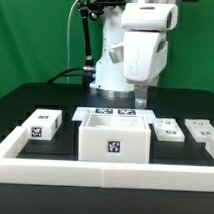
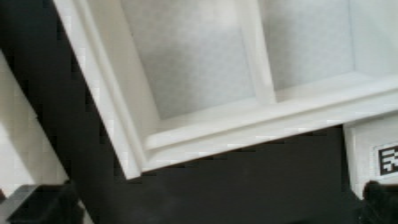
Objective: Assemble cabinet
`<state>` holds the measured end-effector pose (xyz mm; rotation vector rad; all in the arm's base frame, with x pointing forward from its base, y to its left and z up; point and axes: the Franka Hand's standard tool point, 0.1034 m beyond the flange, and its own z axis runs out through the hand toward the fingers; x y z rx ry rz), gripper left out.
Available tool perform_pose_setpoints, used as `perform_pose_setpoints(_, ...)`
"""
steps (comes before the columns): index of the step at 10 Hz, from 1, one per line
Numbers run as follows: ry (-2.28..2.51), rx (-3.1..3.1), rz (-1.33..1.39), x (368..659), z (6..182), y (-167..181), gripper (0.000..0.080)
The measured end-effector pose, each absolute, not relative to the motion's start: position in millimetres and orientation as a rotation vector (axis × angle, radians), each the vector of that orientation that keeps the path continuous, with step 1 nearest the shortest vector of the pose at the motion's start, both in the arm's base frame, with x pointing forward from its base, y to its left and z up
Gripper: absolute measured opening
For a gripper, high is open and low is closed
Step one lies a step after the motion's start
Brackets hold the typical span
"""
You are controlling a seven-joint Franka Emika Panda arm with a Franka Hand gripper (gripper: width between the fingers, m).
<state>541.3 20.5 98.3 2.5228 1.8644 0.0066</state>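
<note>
The arm [image 1: 135, 46] folds forward, gripper [image 1: 142, 98] pointing straight down, its jaws seemingly spread wide apart.

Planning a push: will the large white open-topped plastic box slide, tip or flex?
The large white open-topped plastic box probably slides rather than tips: it sits broad and low. Likely rigid, given thick walls and an inner divider. Hollow, so perhaps light for its size.

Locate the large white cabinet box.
The large white plastic cabinet box sits mid-table behind the long white border rail, between a small white tagged block on the exterior view's left and a flatter white block on its right.
</note>
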Motion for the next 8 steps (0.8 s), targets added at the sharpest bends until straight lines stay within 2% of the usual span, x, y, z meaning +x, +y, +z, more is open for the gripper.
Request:
perform_pose_setpoints(2, 1.869, 2.519, 0.007, 541.3, 98.1, 19.4, 0.0798)
perform_pose_setpoints(3, 2.035, 2.335, 0.087, 543.9, 96.7, 13.7, 0.0798)
perform_pose_setpoints(8, 2.141, 2.229, 0.075, 533.3, 88.9, 3.5, 0.0798)
